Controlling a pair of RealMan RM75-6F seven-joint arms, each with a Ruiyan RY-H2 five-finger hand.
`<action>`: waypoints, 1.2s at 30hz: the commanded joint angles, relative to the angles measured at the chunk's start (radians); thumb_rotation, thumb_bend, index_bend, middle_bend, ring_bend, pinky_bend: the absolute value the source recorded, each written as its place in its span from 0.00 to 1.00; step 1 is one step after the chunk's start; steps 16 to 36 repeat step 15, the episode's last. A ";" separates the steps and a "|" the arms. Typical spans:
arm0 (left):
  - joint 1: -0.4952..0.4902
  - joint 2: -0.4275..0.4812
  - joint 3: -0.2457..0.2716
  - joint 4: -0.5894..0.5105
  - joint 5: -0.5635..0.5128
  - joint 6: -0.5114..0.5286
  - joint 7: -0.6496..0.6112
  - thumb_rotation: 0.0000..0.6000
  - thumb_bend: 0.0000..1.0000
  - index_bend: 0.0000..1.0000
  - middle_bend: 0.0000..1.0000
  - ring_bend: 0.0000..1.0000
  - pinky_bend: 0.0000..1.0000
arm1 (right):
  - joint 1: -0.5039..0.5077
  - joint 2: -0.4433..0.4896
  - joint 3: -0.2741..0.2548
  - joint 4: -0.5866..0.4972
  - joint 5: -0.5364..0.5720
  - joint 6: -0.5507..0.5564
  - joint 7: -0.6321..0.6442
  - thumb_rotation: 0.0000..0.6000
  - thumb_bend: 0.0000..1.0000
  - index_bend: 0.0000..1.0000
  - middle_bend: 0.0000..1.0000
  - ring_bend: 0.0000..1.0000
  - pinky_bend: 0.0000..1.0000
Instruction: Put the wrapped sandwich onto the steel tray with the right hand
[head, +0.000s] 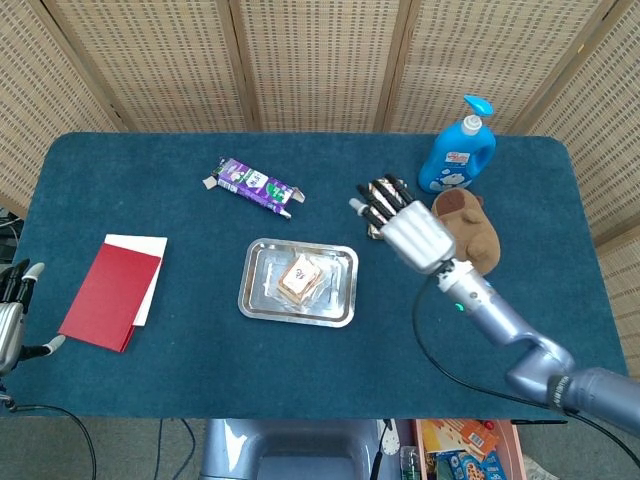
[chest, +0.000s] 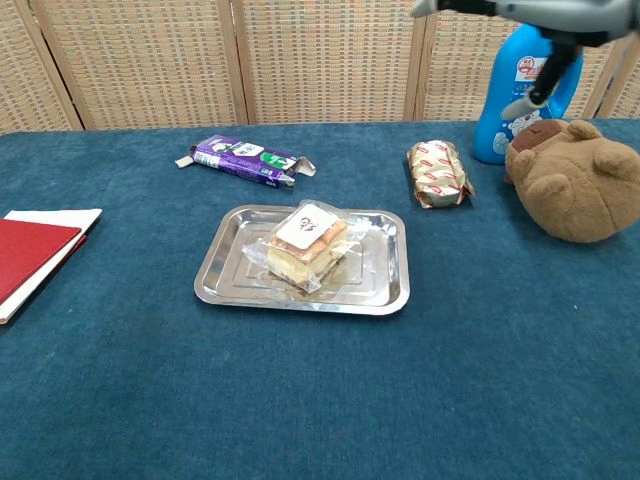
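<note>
- The table (head: 130, 190) wears a dark teal, carpet-like cloth with rounded corners, and it fills most of both views.
- Behind it is a folding screen (head: 320, 60) of woven cane panels in light wood frames.
- The sandwich (head: 299, 277) lies in its clear wrap inside the tray (head: 251, 300), with a white label facing up. Nothing is touching it.
- The tray sits around the middle of the cloth, nearer the front edge.
- The right hand (head: 410, 228) is up in the air over the right side of the table, well apart from the tray. Its fingers are spread and it holds nothing.
- In the chest view only a bit of that hand (chest: 520, 12) pokes in at the top edge.
- The left hand (head: 12, 322) is just past the table's left edge. It's mostly cut off, so you can't tell what its fingers are doing.
- A red book (head: 108, 295) lies on white paper at the left.
- A purple carton (head: 253, 186) lies flat toward the back.
- A blue bottle (head: 457, 150) stands at the back right with a brown plush (head: 470, 240) just in front of it.
- A wrapped snack (chest: 437, 173) lies left of the bottle.
</note>
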 joint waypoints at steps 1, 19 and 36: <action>0.007 0.003 0.007 -0.007 0.019 0.013 -0.006 1.00 0.00 0.00 0.00 0.00 0.00 | -0.203 0.072 -0.106 0.027 -0.045 0.185 0.251 1.00 0.00 0.00 0.00 0.00 0.00; 0.032 0.008 0.030 -0.013 0.106 0.068 -0.034 1.00 0.00 0.00 0.00 0.00 0.00 | -0.551 0.048 -0.218 -0.081 0.008 0.496 0.239 1.00 0.00 0.00 0.00 0.00 0.00; 0.032 0.008 0.030 -0.013 0.106 0.068 -0.034 1.00 0.00 0.00 0.00 0.00 0.00 | -0.551 0.048 -0.218 -0.081 0.008 0.496 0.239 1.00 0.00 0.00 0.00 0.00 0.00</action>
